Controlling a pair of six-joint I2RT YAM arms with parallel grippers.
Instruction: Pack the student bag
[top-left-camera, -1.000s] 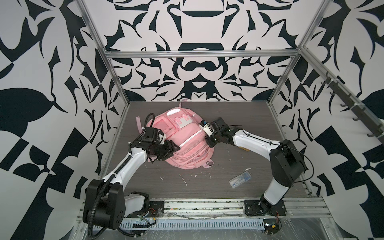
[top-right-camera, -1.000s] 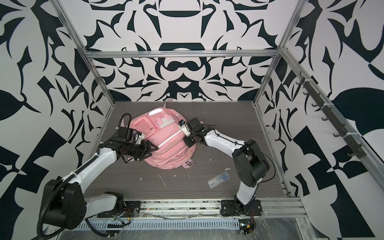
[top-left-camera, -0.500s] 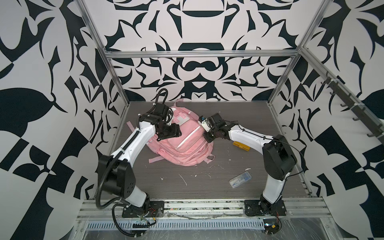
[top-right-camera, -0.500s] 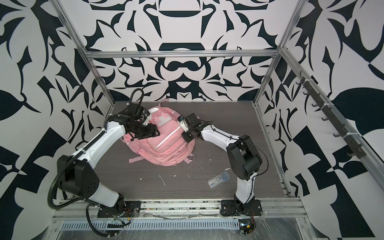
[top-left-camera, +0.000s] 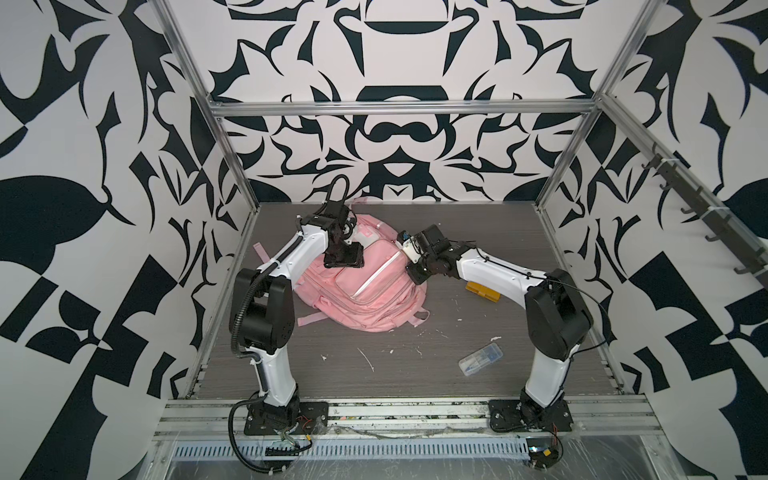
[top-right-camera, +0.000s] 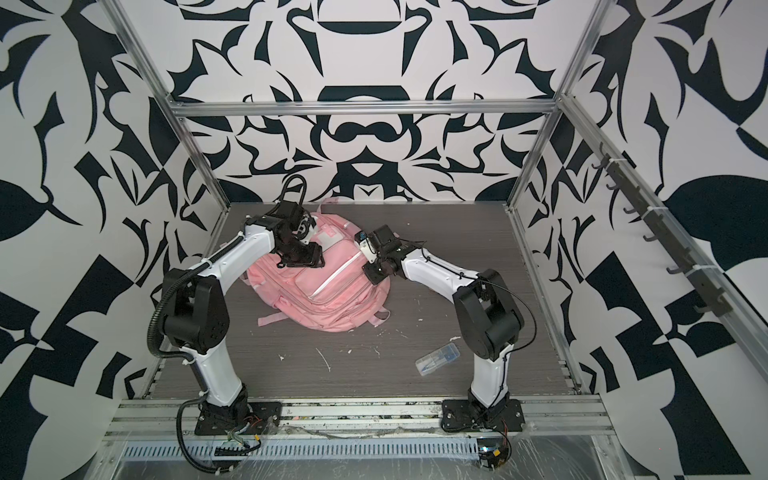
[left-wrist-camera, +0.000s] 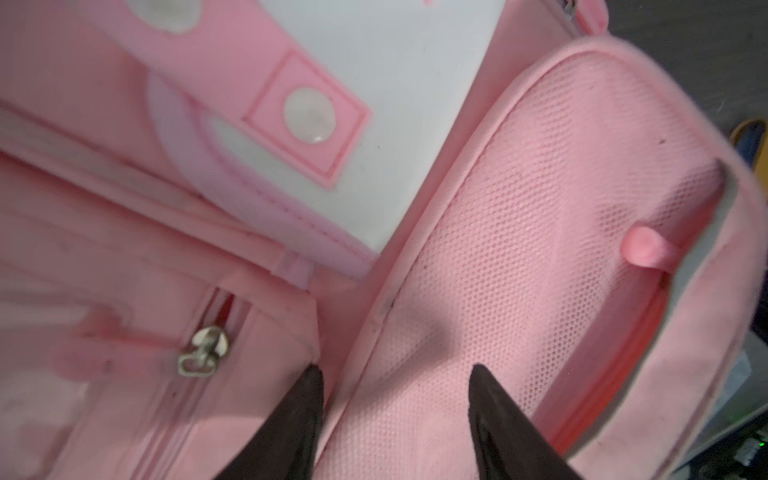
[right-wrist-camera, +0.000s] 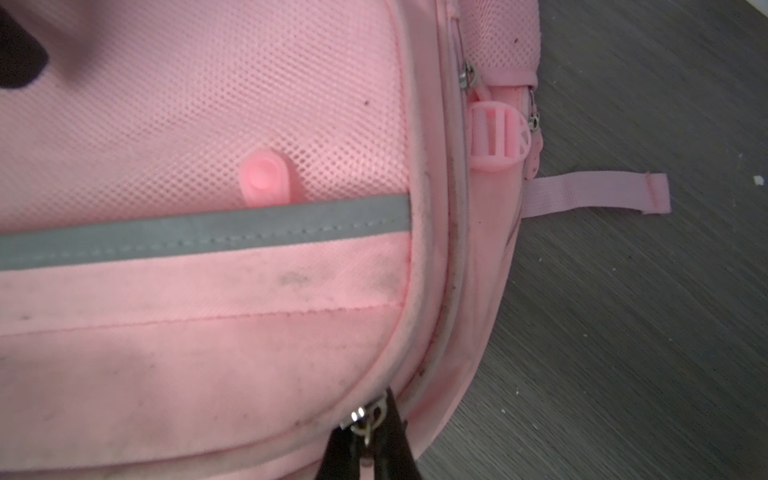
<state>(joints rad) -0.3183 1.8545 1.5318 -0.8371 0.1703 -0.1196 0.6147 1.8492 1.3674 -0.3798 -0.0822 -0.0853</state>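
Toward the back left of the table (top-left-camera: 415, 382), the student bag (top-left-camera: 374, 291) lay flat with its pink front facing up. The left arm rose from its base at the front rail, bent at a high elbow and reached over the bag's far end, where the left gripper (top-left-camera: 344, 259) pointed down at the fabric. Its wrist camera showed the two dark fingers (left-wrist-camera: 299, 415) standing apart, straddling the raised seam at the edge of a mesh panel (left-wrist-camera: 540, 249); whether they touched the cloth could not be told. The right arm came in from the other side, its forearm sloping down to the bag's right edge, and the right gripper (right-wrist-camera: 370, 432) was closed tight on a metal zipper pull (right-wrist-camera: 360, 414). What the bag held could not be seen. Just beside the right forearm a yellow block (top-left-camera: 482, 289) lay on the table, and nearer the front a clear case (top-left-camera: 481, 359) held something blue.
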